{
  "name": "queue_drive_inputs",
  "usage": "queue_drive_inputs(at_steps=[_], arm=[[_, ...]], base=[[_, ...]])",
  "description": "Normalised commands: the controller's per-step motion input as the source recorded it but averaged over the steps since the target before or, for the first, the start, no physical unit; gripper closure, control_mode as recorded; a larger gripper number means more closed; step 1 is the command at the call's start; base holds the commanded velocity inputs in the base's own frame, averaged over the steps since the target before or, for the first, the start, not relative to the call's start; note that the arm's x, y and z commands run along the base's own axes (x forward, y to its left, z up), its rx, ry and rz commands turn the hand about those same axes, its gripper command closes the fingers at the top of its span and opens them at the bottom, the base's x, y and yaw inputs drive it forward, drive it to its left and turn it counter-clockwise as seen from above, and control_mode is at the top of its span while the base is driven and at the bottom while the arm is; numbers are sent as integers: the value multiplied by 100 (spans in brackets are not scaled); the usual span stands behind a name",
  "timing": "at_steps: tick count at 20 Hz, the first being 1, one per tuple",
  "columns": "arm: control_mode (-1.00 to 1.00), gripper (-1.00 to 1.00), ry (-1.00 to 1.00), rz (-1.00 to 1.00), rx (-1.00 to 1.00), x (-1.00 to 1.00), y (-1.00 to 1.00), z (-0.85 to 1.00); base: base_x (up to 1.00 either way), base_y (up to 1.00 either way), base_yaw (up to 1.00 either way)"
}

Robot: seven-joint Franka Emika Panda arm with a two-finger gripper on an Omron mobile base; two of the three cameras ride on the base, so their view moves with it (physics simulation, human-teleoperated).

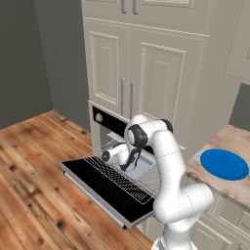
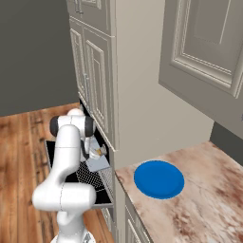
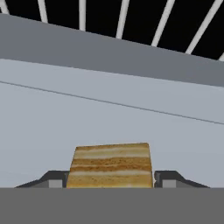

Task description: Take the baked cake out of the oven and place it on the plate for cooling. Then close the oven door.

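- The baked cake (image 3: 110, 165), an orange-tan layered block, is seen in the hand view lying on a grey baking tray (image 3: 109, 105), with white rack wires (image 3: 122, 17) beyond the tray's far rim.
- The cake is flanked by the two dark fingertips (image 3: 168, 178) of the gripper (image 3: 110, 180), one just beside each side face; whether the fingertips press on the cake cannot be told, so the gripper is described as spread around the cake, with a grip not confirmed.
- In the right base view a small tan speck, the cake (image 2: 97, 153), is seen on the tray (image 2: 97, 163) at the mouth of the oven (image 2: 92, 142).
- In the left base view the gripper (image 1: 128, 165) is pointed down over the tray (image 1: 141, 168), which rests on the wire rack (image 1: 122, 180).
- The rack is pulled out over the oven door (image 1: 97, 188), which is folded down flat, its black glass facing up.
- The black control strip with a round silver knob (image 1: 99, 117) is set above the oven opening, below cream cabinets (image 1: 141, 68).
- The plate (image 1: 224, 164), a bright blue disc, is lying flat on the counter (image 1: 229, 188) to the robot's right, well apart from the oven.
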Motion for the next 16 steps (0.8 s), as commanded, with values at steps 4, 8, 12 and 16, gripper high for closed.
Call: queue_drive_inputs(at_steps=[4, 8, 12, 16], arm=[[-100, 100, 2, 7, 0, 0, 0, -5], [-100, 100, 0, 6, 0, -3, 0, 0], [-100, 100, -1, 5, 0, -41, 0, 15], [-100, 100, -9, 6, 0, -82, 6, 63]], base=[[0, 0, 0], [0, 0, 0], [0, 0, 0], [0, 0, 0]])
